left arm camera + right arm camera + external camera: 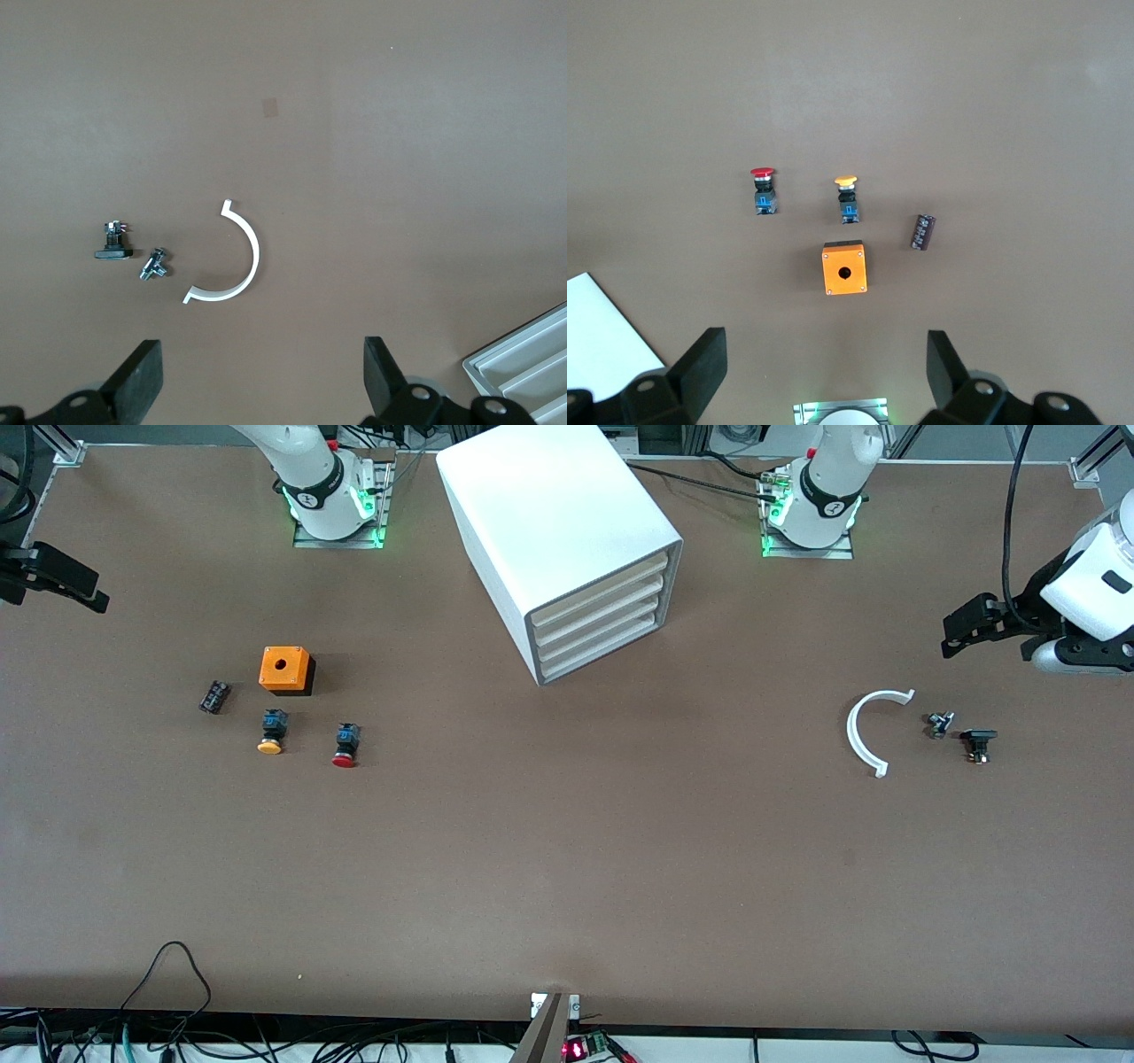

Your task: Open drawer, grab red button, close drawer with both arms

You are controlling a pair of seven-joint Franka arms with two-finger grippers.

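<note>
Red button [345,746]: lies on the table toward the right arm's end, nearest the front camera of its group, beside the yellow button [272,732].
Drawer unit [567,549]: all four drawers look flush, none pulled out.
Progress: shut drawers with the red button on the table fit a stage ahead of opening, or a finished run with the button put down.
Right gripper [824,372]: fingers spread, holding nothing, high over its own table end.
Left gripper [263,376]: fingers spread, holding nothing, over the white curved piece [868,731].
Surroundings: orange box [285,670], black part [214,696]; nothing blocks the drawer fronts.
</note>
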